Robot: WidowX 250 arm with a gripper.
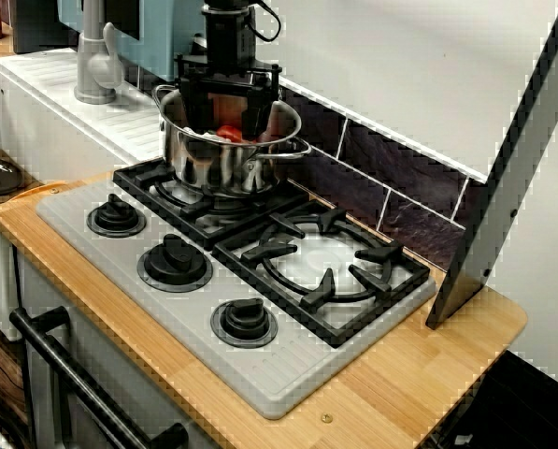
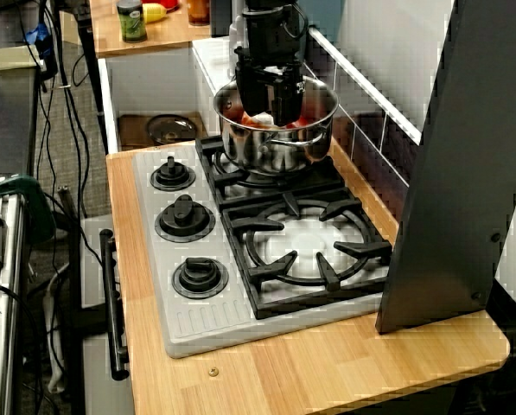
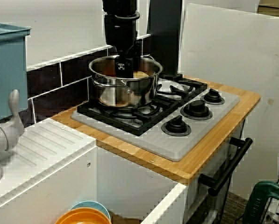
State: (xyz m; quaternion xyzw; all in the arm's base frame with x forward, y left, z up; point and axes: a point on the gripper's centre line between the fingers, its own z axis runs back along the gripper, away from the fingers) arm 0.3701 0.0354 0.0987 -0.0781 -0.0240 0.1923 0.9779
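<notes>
A steel pot [image 1: 224, 166] stands on the back burner of the toy stove [image 1: 166, 309]. My black gripper [image 1: 227, 117] reaches straight down into it, fingers spread wide apart near the pot's walls. Between them lies a red item [image 1: 229, 133] with something white [image 1: 199, 134] beside it; whether a finger touches either is hidden. In the view from above the front, the gripper [image 2: 264, 108] sits inside the pot [image 2: 275, 149], with the white item [image 2: 262, 118] between the fingers and red [image 2: 308, 121] behind. From the sink side, the pot [image 3: 123, 91] wall hides the gripper [image 3: 125, 70] tips.
The front burner grate [image 1: 321, 267] is bare. Three black knobs [image 1: 174, 262] line the stove's front, above an oven handle [image 2: 113, 303]. A slanted grey panel [image 1: 503, 187] stands at the right, a faucet [image 1: 96, 56] and white drainboard at the left. A lid [image 2: 167, 130] lies low behind.
</notes>
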